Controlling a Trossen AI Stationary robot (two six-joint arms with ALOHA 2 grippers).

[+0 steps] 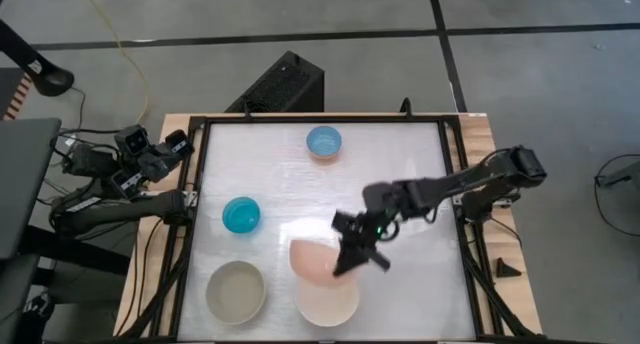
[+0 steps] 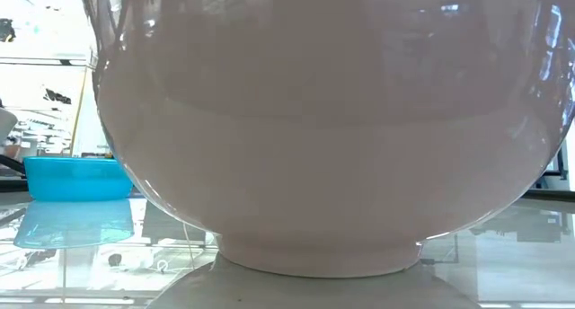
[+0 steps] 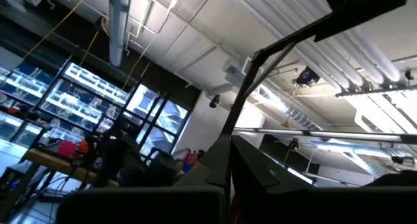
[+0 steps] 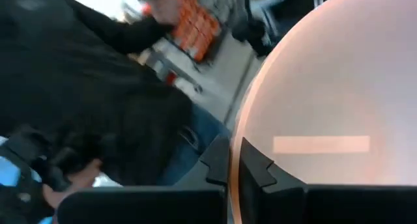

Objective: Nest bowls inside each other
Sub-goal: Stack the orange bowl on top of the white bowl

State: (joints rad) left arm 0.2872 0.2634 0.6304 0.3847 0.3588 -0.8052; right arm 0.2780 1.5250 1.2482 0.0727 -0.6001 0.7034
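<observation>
My right gripper [image 1: 352,252] reaches over the table's near middle and is shut on the salmon-orange bowl [image 1: 312,258], which is tilted just above the cream-white bowl [image 1: 327,301]. The cream-white bowl fills the low view [image 2: 314,147], standing on its foot. The grey-beige bowl [image 1: 236,289] stands near left, the bright teal bowl [image 1: 241,215] left of centre, and the light blue bowl [image 1: 323,141] at the far middle. My left gripper [image 3: 231,160] is shut on nothing, off the table's left side, pointing up at the ceiling. My right gripper pinches the salmon-orange bowl's rim [image 4: 244,129] between its two fingers, one on each face of the wall. The fingers come from the table's right side, roughly level. The bowl is tipped on its side; whether it touches the cream-white bowl, I cannot tell.
A black frame [image 1: 196,224] borders the white table top. A person in dark clothing [image 4: 98,107] shows beyond the table in the right wrist view. Bare table top lies at the far right and between the teal and light blue bowls.
</observation>
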